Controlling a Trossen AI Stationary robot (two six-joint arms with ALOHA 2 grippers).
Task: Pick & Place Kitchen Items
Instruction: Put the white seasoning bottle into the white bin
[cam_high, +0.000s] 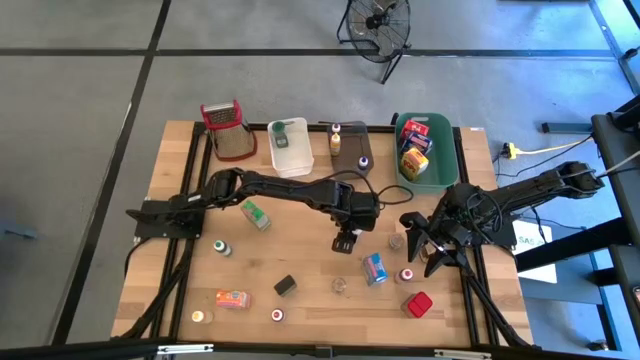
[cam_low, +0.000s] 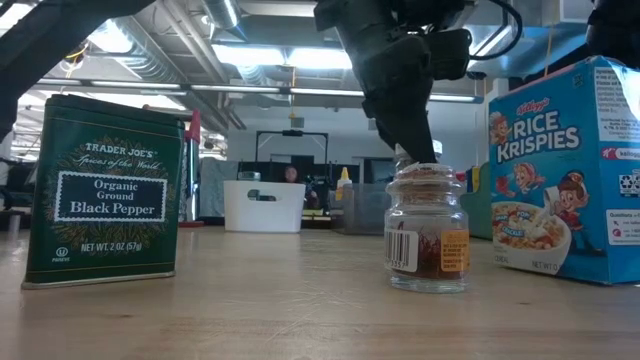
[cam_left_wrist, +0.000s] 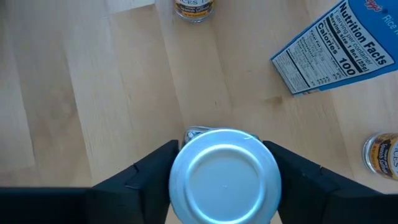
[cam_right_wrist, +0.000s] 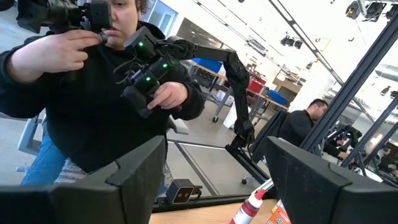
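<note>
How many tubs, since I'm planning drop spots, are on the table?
3, all along the table's far edge: a white tub left of centre, a grey tub in the middle, and a green tub to the right. None looks hidden.

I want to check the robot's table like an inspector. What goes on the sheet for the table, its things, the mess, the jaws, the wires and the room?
Surface: wooden table, black frame rails.
Job's things: silver-lidded jar between the left gripper's jaws; spice jar, black pepper tin, Rice Krispies box; boxes in the green tub.
Clutter: red-topped grater, white tub.
Grippers: left gripper mid-table, jaws around the jar; right gripper raised, jaws open, empty.
Cables: yellow cable on the floor.
Surroundings: fan; person holding a controller.
</note>
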